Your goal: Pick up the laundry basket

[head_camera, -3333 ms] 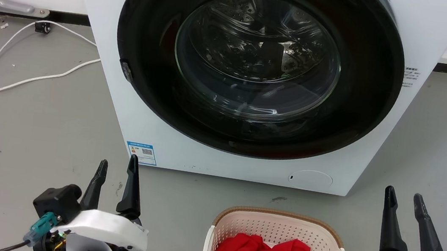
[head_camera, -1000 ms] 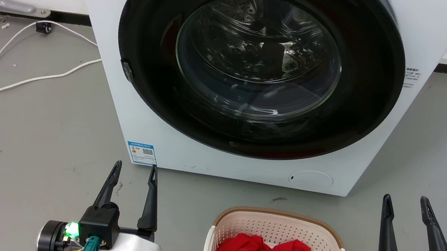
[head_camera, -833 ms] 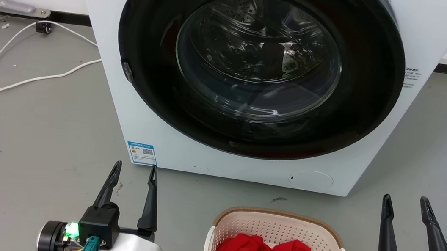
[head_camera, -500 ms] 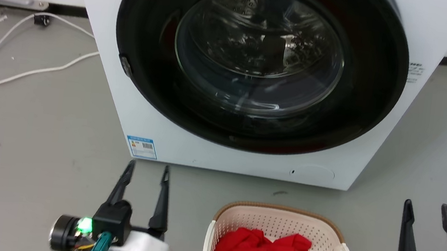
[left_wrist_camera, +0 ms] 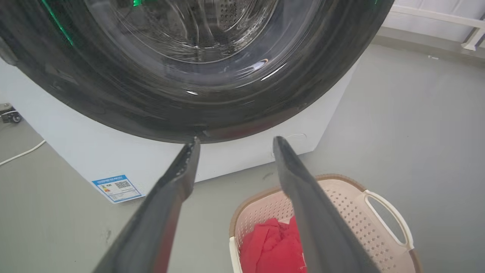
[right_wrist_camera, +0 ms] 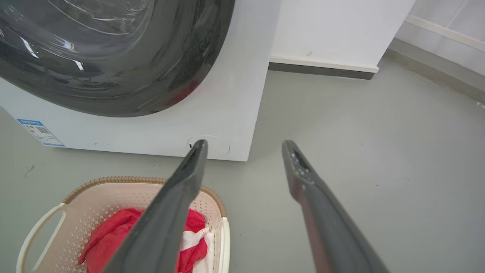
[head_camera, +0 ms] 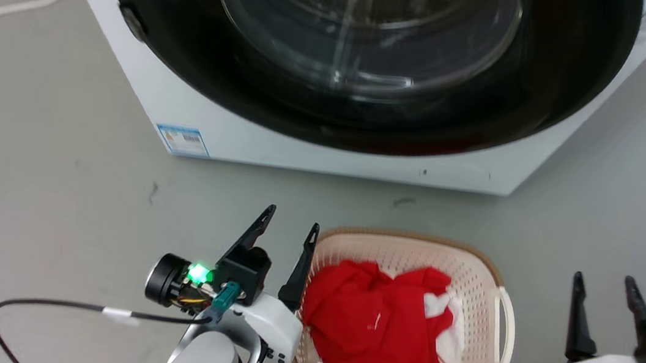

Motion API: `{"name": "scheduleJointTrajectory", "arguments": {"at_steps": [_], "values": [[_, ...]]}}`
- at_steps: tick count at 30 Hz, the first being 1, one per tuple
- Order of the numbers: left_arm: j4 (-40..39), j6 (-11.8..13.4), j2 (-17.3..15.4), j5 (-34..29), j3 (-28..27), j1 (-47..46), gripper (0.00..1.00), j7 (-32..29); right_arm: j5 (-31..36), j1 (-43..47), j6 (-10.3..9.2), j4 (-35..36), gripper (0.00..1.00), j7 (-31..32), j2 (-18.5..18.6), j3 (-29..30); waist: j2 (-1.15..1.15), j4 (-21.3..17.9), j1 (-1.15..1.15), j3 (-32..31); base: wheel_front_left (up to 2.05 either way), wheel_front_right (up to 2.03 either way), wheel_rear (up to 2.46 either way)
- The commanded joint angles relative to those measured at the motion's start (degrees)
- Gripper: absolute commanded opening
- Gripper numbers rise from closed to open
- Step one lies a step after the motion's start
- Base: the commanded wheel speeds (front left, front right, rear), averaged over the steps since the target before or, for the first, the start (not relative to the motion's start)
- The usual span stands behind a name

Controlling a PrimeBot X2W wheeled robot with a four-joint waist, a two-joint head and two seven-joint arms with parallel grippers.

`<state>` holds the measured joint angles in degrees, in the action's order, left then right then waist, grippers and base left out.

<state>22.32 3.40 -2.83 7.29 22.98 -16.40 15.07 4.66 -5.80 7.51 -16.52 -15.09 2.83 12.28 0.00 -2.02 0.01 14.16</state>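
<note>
While the laundry basket [head_camera: 473, 286] sits on the grey floor [head_camera: 51, 185] at the lower middle of the head view, both grippers flank it with nothing between their fingers. The left gripper [head_camera: 294, 215], at the lower left of the basket, has its jaws fully spread. Its inner finger overlaps the basket's left rim in the picture, and whether the two touch cannot be told. A green light [head_camera: 199, 272] glows on that wrist, and a black cable [head_camera: 49, 303] trails off it toward the lower left. The right gripper [head_camera: 604, 276], at the lower right corner, is also spread apart and stands clear of the basket, with bare floor between it and the white loop handle [head_camera: 507, 327].

Inside the basket lies a crumpled red cloth [head_camera: 373, 323] with a bit of white cloth [head_camera: 445, 338] against its right side.

In the left wrist view the left gripper [left_wrist_camera: 237, 139] shows its fingers parted above the basket [left_wrist_camera: 348, 204] at the lower right. In the right wrist view the right gripper [right_wrist_camera: 245, 142] is parted too, with the basket [right_wrist_camera: 113, 180] at the lower left.

Beyond the basket, across a strip of floor, stands the white washing machine [head_camera: 326, 151]. Its dark round door [head_camera: 367, 20] fills the top of the head view and a blue sticker [head_camera: 182, 139] marks its lower left corner. A white cable [head_camera: 4, 13] lies on the floor at the upper left.
</note>
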Motion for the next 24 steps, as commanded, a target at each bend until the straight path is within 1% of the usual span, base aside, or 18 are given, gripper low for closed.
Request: {"name": "scheduleJointTrajectory", "arguments": {"at_steps": [1,6,7,15,19,22,24], "values": [[2.1,-0.4,-0.1,-0.1,0.6,-2.0,1.00,0.2,1.1,-2.1,-0.04,-2.6,1.00,-0.1,0.1,-0.4,0.00,-1.8,-0.01,4.6,0.00,0.00,0.00],[8.9,-1.8,-0.1,1.0,1.6,-5.9,1.00,0.2,3.7,-6.4,-0.04,-10.5,1.00,-0.1,0.1,-1.2,0.00,-3.0,-0.01,9.7,0.00,0.00,0.00],[10.1,-1.8,-0.1,1.0,1.5,-6.8,1.00,0.2,4.1,-7.6,-0.04,-12.0,1.00,-0.1,0.1,-1.2,0.00,-3.2,-0.01,10.8,0.00,0.00,0.00],[19.4,-3.8,-0.1,0.4,0.2,-11.7,1.00,0.2,7.1,-14.5,-0.04,-22.0,1.00,-0.1,0.1,-1.5,0.00,-4.7,-0.01,18.5,0.00,0.00,0.00],[22.5,-4.8,-0.3,0.0,-0.7,-13.7,1.00,0.2,7.7,-17.3,-0.04,-25.6,1.00,-0.1,0.1,-1.4,0.00,-5.1,-0.01,21.8,0.00,0.00,0.00],[24.1,-4.8,-0.6,-0.2,-1.2,-14.6,1.00,0.2,7.6,-18.7,-0.04,-27.0,1.00,-0.1,0.1,-1.9,0.00,-5.2,-0.01,23.3,0.00,0.00,0.00],[26.1,-4.9,-0.8,0.0,-2.2,-16.1,1.00,0.2,7.7,-21.0,-0.04,-29.4,1.00,-0.1,0.1,-2.8,0.00,-5.4,-0.01,25.5,0.00,0.00,0.00]]}}
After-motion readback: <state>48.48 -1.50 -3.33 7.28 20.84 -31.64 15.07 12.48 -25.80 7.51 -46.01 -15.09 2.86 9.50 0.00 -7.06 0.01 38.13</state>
